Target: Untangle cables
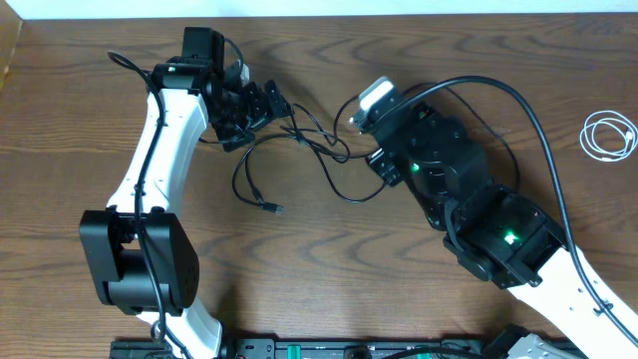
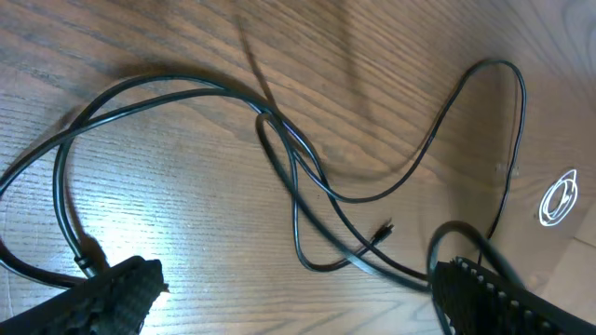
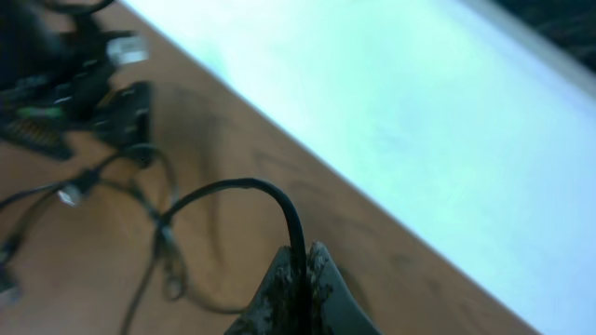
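Several thin black cables [image 1: 299, 150] lie crossed in a loose tangle on the wooden table between the two arms, with one plug end [image 1: 271, 207] free toward the front. In the left wrist view the black cables [image 2: 307, 177] cross just ahead of my left gripper [image 2: 300, 279], which is open wide above the wood, a low loop lying between its fingers [image 2: 121, 298]. My left gripper [image 1: 249, 108] hovers at the tangle's left edge. My right gripper [image 3: 303, 265] is shut on a black cable [image 3: 233, 186] that arches up out of it. A white cord [image 1: 608, 135] lies coiled at the far right.
The table's far edge [image 1: 399, 8] runs close behind both grippers. The right arm's thick black wire [image 1: 538, 130] loops over the table to the right of the tangle. The white cord [image 2: 559, 197] also shows small in the left wrist view.
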Controlling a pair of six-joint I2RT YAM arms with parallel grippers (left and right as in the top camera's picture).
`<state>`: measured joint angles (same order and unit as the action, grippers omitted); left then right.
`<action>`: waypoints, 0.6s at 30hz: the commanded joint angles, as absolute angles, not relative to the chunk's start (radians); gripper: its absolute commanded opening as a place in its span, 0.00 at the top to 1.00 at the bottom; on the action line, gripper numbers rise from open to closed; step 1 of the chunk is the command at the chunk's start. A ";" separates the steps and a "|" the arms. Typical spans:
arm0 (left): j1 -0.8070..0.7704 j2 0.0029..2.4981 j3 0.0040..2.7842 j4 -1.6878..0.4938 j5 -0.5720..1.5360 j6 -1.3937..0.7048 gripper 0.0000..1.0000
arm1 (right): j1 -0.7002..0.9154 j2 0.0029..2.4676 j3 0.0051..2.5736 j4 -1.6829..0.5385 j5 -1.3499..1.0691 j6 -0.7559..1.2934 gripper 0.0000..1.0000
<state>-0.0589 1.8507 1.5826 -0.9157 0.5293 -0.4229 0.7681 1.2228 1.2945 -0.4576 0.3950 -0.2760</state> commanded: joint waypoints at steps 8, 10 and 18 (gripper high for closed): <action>-0.056 1.835 1.603 -0.918 0.538 -0.432 0.02 | 0.747 1.217 1.310 -0.450 0.667 -0.402 0.99; -0.056 1.835 1.603 -0.918 0.538 -0.432 0.02 | 0.731 1.217 1.309 -0.471 0.667 -0.401 0.99; -0.056 1.835 1.603 -0.918 0.538 -0.432 0.02 | 0.622 1.219 1.308 -0.593 0.668 -0.397 0.99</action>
<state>-0.0589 1.8507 1.5826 -0.9157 0.5293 -0.4229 0.6655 1.2228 1.2945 -0.5785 0.6342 -0.3882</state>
